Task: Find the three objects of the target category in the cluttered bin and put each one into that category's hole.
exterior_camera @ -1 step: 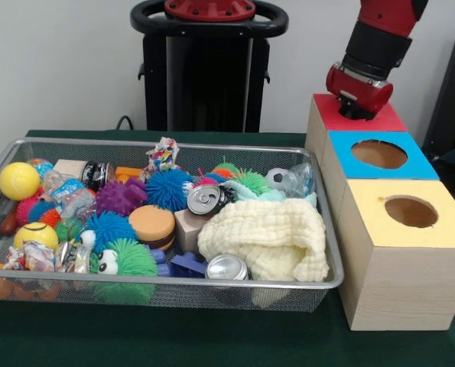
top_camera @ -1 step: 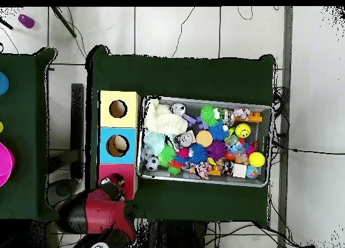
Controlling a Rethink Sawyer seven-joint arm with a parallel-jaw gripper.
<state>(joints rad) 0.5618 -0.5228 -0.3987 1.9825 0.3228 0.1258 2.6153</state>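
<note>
My gripper (exterior_camera @ -1 step: 355, 105) hangs at the end of the red arm, right over the hole of the red-topped box (exterior_camera @ -1 step: 384, 120), and its tip is hidden there. In the overhead view the arm covers part of the red box (top_camera @ -1 step: 108, 174). Beside it stand the blue box (exterior_camera @ -1 step: 414, 162) and the yellow box (exterior_camera @ -1 step: 449, 222), each with an open round hole. The wire mesh bin (exterior_camera @ -1 step: 173, 284) holds clutter: silver cans (exterior_camera @ -1 step: 206, 199) (exterior_camera @ -1 step: 226, 267), spiky balls (exterior_camera @ -1 step: 168, 189), a yellow ball (exterior_camera @ -1 step: 18, 180), a small football (exterior_camera @ -1 step: 276, 178) and a cream cloth (exterior_camera @ -1 step: 269, 237).
The three boxes (top_camera @ -1 step: 101, 127) form a row along one short side of the bin (top_camera @ -1 step: 269, 158) on the green table. A black stand (exterior_camera @ -1 step: 208, 73) rises behind the bin. A second green table with coloured items (top_camera @ -1 step: 5, 161) lies beyond the boxes in the overhead view.
</note>
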